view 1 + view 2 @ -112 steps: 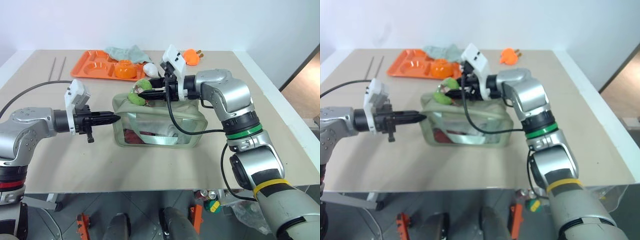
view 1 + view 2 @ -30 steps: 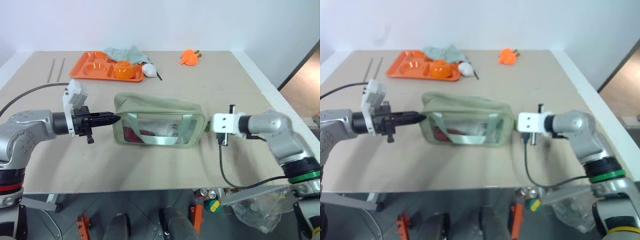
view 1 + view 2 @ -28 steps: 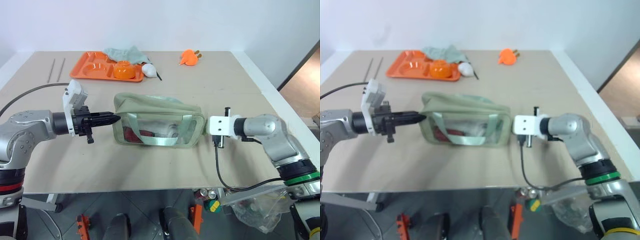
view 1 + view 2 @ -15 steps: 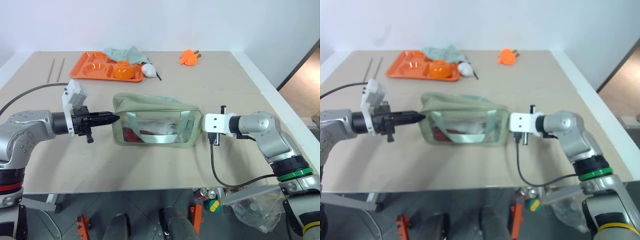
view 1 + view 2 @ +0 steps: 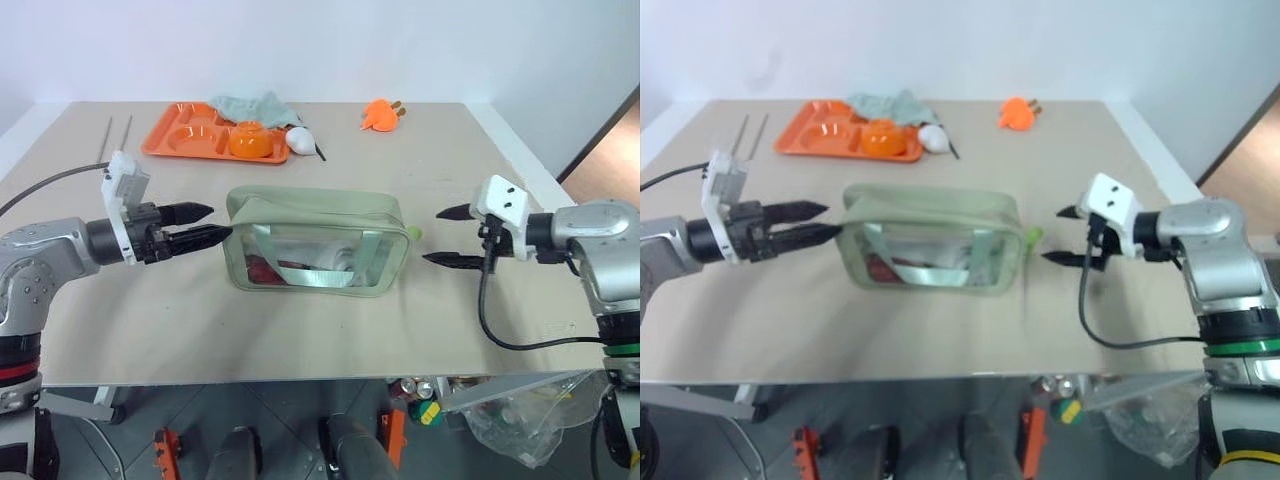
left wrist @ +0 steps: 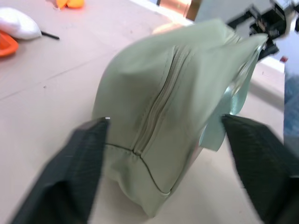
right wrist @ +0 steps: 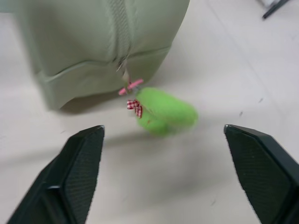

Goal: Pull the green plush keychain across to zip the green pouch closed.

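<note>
— Green plush keychain (image 7: pixel 164 111), the little lime-coloured fuzzy ring with a red checked bow: where is it lying?

— It is hanging off the zipper pull at the right-hand end of the sage-green fabric pouch (image 5: pixel 318 240) with clear side panels, resting on the beige table (image 5: pixel 300 330) just beside that end. The zipper seam is looking closed along the top, so I am judging the task as done.

— And the claws?

— Both are standing apart and holding nothing. The left gripper (image 5: pixel 205 224) is hovering at the pouch's left end with its black fingers spread; the right gripper (image 5: pixel 448 236) is sitting off to the right, clear of the keychain, fingers wide.

— Why there?

— Probably because each one was working an end of the pouch: one bracing the bag, the other drawing the pull across.

— What is differing from a moment ago?

— A second back, the left fingers were pinched together at the pouch's corner and the right claw was shut close against the right end. Now both are releasing, and the right one is lifting away. Several seconds back, the keychain was near the left end.

— Anything else around?

— An orange plastic tray (image 5: pixel 190 135), a pale teal cloth (image 5: pixel 250 104) and an orange plush toy (image 5: pixel 380 113) are sitting at the far edge, untouched.
</note>
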You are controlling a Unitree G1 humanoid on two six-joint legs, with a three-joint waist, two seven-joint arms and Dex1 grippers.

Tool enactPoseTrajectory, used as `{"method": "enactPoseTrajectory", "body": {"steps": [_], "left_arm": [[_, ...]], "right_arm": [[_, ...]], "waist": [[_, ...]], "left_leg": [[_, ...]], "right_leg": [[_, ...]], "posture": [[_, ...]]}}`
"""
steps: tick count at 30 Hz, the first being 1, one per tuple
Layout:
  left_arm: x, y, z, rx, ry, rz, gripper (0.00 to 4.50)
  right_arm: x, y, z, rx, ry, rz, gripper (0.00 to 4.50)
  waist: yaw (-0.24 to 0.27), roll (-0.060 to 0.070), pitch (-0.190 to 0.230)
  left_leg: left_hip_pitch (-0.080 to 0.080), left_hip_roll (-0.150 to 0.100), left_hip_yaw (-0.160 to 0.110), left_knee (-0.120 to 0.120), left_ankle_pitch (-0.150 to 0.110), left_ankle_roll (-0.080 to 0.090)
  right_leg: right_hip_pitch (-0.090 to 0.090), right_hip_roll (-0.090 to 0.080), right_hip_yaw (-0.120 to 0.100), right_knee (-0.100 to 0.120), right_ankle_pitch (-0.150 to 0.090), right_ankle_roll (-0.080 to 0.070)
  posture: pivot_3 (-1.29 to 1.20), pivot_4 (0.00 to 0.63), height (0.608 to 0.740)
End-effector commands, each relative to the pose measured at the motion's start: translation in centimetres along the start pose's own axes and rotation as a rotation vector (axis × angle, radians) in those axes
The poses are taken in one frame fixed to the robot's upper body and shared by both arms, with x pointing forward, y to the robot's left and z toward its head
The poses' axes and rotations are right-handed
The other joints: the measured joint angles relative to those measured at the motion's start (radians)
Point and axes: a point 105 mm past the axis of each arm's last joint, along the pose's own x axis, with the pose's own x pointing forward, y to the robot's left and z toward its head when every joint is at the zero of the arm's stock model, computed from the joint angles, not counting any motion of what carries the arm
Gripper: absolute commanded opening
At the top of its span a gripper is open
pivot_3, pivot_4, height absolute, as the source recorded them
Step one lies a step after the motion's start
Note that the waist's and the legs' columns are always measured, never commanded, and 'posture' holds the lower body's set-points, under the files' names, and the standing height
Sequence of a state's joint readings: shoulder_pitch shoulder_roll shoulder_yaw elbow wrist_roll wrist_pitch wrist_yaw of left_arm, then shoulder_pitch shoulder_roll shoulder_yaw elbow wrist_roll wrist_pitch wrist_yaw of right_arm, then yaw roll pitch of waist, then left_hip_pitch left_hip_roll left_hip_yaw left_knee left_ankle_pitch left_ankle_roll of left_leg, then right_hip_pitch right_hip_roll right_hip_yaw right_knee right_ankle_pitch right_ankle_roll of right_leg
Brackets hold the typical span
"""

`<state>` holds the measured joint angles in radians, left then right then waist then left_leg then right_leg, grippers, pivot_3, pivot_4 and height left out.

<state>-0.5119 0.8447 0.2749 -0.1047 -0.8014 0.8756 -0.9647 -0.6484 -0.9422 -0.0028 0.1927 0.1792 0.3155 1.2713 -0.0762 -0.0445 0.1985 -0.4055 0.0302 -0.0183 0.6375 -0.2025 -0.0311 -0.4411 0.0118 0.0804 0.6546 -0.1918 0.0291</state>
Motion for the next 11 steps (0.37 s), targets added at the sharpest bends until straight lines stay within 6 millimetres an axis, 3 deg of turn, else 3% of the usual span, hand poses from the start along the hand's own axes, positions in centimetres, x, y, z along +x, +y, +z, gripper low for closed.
{"method": "enactPoseTrajectory", "body": {"steps": [1,7,11], "left_arm": [[-2.1,-0.3,2.1,0.041,-0.075,0.031,4.44],[-5.8,2.0,0.7,-0.023,-0.091,0.214,4.44],[-7.4,2.8,-0.7,-0.076,-0.111,0.269,4.44]], "right_arm": [[-2.7,-0.6,2.0,0.022,-0.092,-0.029,4.14],[-4.7,0.8,2.6,0.118,-0.173,-0.024,4.14],[-5.0,1.8,2.7,0.162,-0.197,-0.031,4.14]], "waist": [[-0.002,0.0,0.0],[-0.002,0.0,0.0],[0.0,0.0,0.0]], "left_leg": [[0.0,0.0,0.0,0.0,0.0,0.0],[0.001,0.001,0.0,0.0,0.0,0.0],[0.0,0.001,0.0,0.0,0.0,0.0]], "right_leg": [[0.0,0.0,0.0,0.0,0.0,0.0],[0.0,0.0,-0.001,0.0,-0.001,-0.001],[0.0,0.0,-0.001,0.0,-0.002,-0.003]], "posture": [[0.0,0.15,0.74],[0.0,0.15,0.74],[0.0,0.15,0.74]]}}
